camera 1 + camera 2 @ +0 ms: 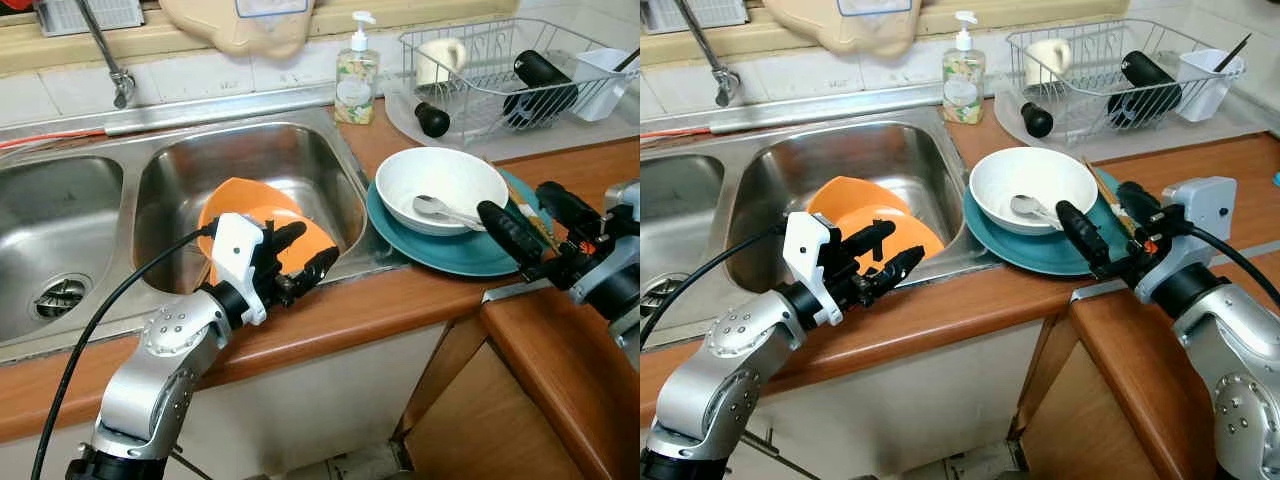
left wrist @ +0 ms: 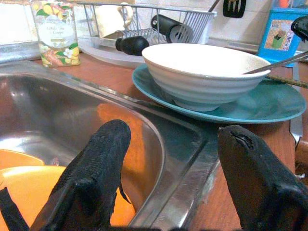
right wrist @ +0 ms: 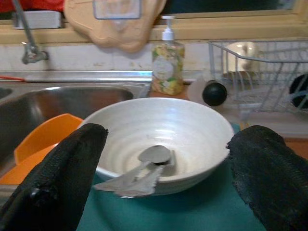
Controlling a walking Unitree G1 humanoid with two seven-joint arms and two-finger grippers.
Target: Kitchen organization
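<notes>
We are counting two stacked orange plastic plates (image 1: 250,215), one teal plate (image 1: 455,250), one white ceramic bowl (image 1: 440,180), one floral soap dispenser (image 1: 356,75), one wire rack (image 1: 500,70).

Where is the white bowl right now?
The white bowl sits on the teal plate on the counter, right of the sink, with the right gripper just beside it.

Home kitchen: sink (image 1: 250,170), dish rack (image 1: 500,70).

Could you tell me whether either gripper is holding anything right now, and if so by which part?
Nothing is held: the left gripper is open over the sink's edge, the right gripper open beside the white bowl.
</notes>
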